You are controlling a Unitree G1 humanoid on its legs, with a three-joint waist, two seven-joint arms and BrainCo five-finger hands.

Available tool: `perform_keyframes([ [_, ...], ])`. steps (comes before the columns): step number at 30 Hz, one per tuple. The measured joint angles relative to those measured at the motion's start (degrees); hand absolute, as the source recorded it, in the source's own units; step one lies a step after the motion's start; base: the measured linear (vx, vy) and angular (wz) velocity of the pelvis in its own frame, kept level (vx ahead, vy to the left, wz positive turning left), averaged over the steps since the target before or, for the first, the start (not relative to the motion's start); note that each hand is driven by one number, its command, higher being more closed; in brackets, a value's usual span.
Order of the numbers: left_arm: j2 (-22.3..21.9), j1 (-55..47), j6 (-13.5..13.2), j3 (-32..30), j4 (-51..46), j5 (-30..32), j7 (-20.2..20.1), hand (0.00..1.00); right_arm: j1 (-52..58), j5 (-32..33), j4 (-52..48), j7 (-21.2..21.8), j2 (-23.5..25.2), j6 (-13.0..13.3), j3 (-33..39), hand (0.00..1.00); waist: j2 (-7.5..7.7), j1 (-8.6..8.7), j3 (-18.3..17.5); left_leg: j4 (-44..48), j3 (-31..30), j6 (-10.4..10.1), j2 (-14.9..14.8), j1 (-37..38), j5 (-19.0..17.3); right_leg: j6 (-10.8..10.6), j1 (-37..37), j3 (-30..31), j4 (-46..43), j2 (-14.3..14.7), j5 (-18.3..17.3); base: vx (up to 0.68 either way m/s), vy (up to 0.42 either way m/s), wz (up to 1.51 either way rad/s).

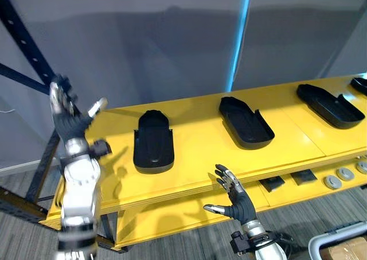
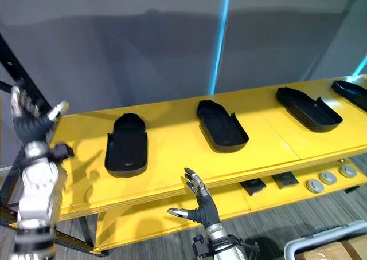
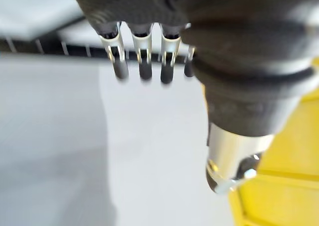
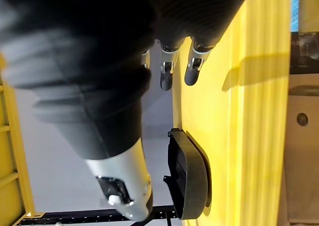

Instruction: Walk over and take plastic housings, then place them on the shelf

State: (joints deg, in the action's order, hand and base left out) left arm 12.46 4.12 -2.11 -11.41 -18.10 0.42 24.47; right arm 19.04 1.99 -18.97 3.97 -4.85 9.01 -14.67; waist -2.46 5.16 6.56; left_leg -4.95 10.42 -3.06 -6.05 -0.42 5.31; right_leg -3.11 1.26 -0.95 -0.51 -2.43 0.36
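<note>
Plastic housings (image 1: 153,142), black and tray-shaped, lie open side up in a row on the top of the yellow shelf (image 1: 200,151). I count three whole ones and a fourth cut off at the right edge of the frame. The shelf is the biggest thing I see, running from lower left up to the right edge in front of a grey wall (image 1: 143,36). A dark rack post (image 1: 26,48) slants down the upper left corner.

One housing sits left of centre, the second (image 1: 246,122) at centre, and the third (image 1: 330,105) at the right. All are well apart from each other.

My left hand (image 1: 70,119) is raised at the left of the frame, off the shelf's end, fingers straight and thumb out to the side, holding nothing. My right hand (image 1: 238,200) is held at bottom centre by the shelf's front edge, above the level of its top, fingers spread wide, also empty. In its wrist view one housing (image 4: 192,181) shows past the straight fingers (image 4: 167,76).

On the lower level (image 1: 287,194), at lower right, lie black square parts (image 1: 272,183) and round grey discs (image 1: 332,181). A white bin (image 1: 338,245) shows in the bottom right corner.
</note>
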Motion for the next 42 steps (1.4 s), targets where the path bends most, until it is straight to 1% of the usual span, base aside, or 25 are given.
perform_keyframes([
  [2,-4.97,-9.63,-0.31,3.70,-2.34,1.59,-0.99,1.00,0.29,0.94,0.00,0.23,0.96,0.90,0.25,0.00,0.01,-0.76,-0.32,-0.15,-0.71,-0.36,0.13,-1.85,0.11,-0.13,1.66,-0.31,-0.05,-0.13,-0.01,-0.07,0.027,0.11],
  [3,-5.60,-11.23,-0.56,5.05,-2.67,1.59,-1.51,1.00,0.33,1.24,0.00,0.23,1.14,1.08,0.26,0.00,0.01,-0.82,-0.32,-0.16,-1.04,-0.26,0.22,-2.44,0.22,-0.13,2.15,-0.38,-0.08,-0.16,0.00,-0.06,0.029,0.12],
  [4,-6.53,-14.02,-1.08,7.75,-3.59,1.59,-2.74,1.00,0.32,2.06,0.00,0.22,1.39,1.14,0.24,0.00,0.02,-1.10,-0.28,-0.15,-1.09,-0.30,0.28,-3.39,0.51,-0.14,3.13,-0.37,-0.23,-0.21,0.07,-0.04,0.024,0.06],
  [7,-7.85,-17.33,-3.11,12.30,-4.15,1.51,-5.54,1.00,0.33,2.23,0.03,0.21,1.37,1.32,-0.04,0.00,-0.01,-1.15,0.02,-0.01,-0.90,-0.32,0.59,-4.57,0.92,-0.42,4.43,-0.09,-0.29,-0.46,0.84,-0.02,0.033,-0.04],
  [8,-8.31,-17.80,-4.24,13.50,-4.14,1.44,-6.63,1.00,0.30,2.24,0.03,0.20,1.32,1.70,-0.06,0.00,-0.07,-1.03,0.27,0.01,-0.80,-0.21,0.75,-5.03,1.00,-0.33,4.92,-0.04,-0.35,-0.59,1.05,0.00,0.031,-0.05],
  [10,-8.46,-17.46,-5.22,13.61,-4.11,1.44,-7.37,1.00,-0.18,2.26,0.03,0.11,1.16,2.21,-0.03,0.00,0.00,-0.58,1.18,0.01,-0.67,0.19,0.82,-5.39,1.28,-0.22,5.37,0.06,-0.45,-0.65,1.31,0.01,0.028,-0.05],
  [12,-8.39,-16.59,-6.19,13.57,-3.34,0.88,-7.89,1.00,-1.09,2.26,0.03,0.05,1.12,2.50,-0.06,0.00,0.03,-0.52,2.12,0.03,0.02,0.33,0.82,-6.74,1.40,-0.30,7.02,0.53,-0.83,-0.66,1.53,0.01,0.025,-0.14],
  [15,-8.05,-13.90,-6.24,14.38,-1.78,0.77,-8.54,1.00,-2.08,2.25,0.04,-0.46,0.71,2.82,-0.23,0.00,0.04,-0.54,3.93,0.03,0.61,0.44,0.89,-7.16,1.46,-0.51,7.67,1.39,-0.90,-0.68,1.71,0.03,0.020,-0.12],
  [17,-7.49,-11.71,-6.89,15.45,-0.80,0.55,-8.77,1.00,-2.93,2.25,0.12,-0.76,0.57,3.00,-0.37,0.00,0.08,-0.48,4.61,0.03,0.84,0.44,0.89,-7.60,1.46,-0.52,8.24,1.69,-0.93,-0.66,1.72,0.02,0.021,-0.08],
  [20,-7.23,-8.19,-7.13,16.84,1.54,-0.42,-8.94,1.00,-4.02,2.25,0.20,-1.16,0.15,3.03,-1.92,0.00,0.06,-0.28,5.02,0.03,1.72,0.44,0.85,-8.09,1.45,-0.56,9.12,2.15,-0.98,-0.63,1.81,0.01,0.014,-0.14],
  [23,-7.15,-5.18,-7.28,17.79,3.91,-1.47,-9.05,1.00,-4.97,2.25,0.33,-1.26,0.14,3.05,-2.88,0.00,0.12,0.59,6.04,0.03,1.98,0.40,0.81,-8.05,1.39,-0.57,9.30,2.51,-0.99,-0.57,1.82,0.00,0.010,-0.06],
  [25,-7.14,-3.66,-7.27,18.17,5.45,-1.77,-9.04,1.00,-5.56,2.25,0.78,-1.70,0.14,3.05,-2.88,0.00,0.14,0.64,6.46,0.03,2.46,0.33,0.76,-8.07,1.33,-0.61,9.63,3.11,-0.99,-0.49,1.97,-0.02,0.012,-0.15],
  [30,-7.10,-1.30,-7.26,19.67,8.10,-2.52,-8.99,1.00,-5.85,2.25,2.36,-2.02,0.11,3.09,-3.05,0.00,0.25,0.79,7.06,0.02,3.41,0.23,0.60,-8.07,1.19,-0.64,10.10,3.95,-0.96,-0.30,2.22,-0.01,0.010,-0.10],
  [42,-7.06,2.91,-7.29,19.46,13.07,-2.55,-8.38,1.00,-5.69,2.33,2.46,-2.02,0.16,3.09,-3.48,0.00,0.39,1.23,7.41,0.02,4.07,0.22,0.51,-8.41,1.18,-0.70,10.79,4.78,-0.91,-0.13,2.58,-0.01,0.006,-0.04],
])
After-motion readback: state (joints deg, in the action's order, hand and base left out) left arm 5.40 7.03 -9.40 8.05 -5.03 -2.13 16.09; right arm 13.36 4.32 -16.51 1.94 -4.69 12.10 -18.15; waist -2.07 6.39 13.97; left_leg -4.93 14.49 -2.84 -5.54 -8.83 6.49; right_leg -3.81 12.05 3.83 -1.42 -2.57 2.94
